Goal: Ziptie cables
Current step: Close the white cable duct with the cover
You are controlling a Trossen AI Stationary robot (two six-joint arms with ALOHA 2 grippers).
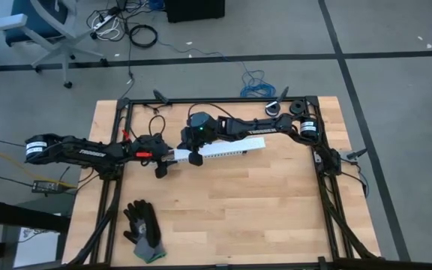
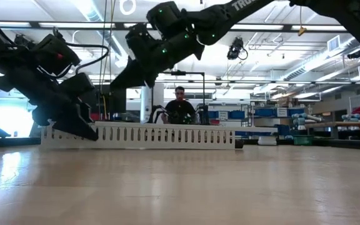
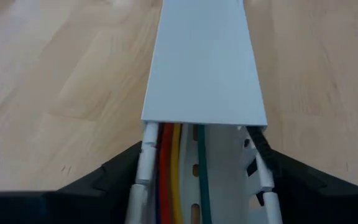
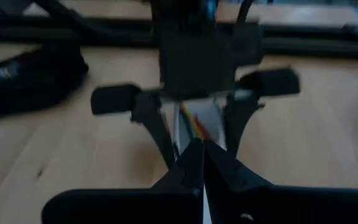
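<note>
High view: one white slotted duct (image 1: 227, 148) mid-table, left gripper (image 1: 163, 159) straddling its end, right gripper (image 1: 194, 155) clenched just above it; one glove (image 1: 143, 231).
Left wrist view: fingers (image 3: 114, 177) spread around the duct, four cables (image 3: 174, 177) (red, yellow, blue, green) inside, lid (image 3: 205, 59) covering the rest.

White slotted duct (image 3: 201, 68), plain white lid. Cables (image 3: 173, 162) inside: red, yellow, green, plus dark blue at the edge. Table (image 1: 261, 202) is light wood grain with a black frame (image 1: 126, 105). Both arms black, white bands with lettering. Glove (image 1: 142, 231) black and grey. Blue coil (image 1: 257, 84) on the grey floor.
</note>
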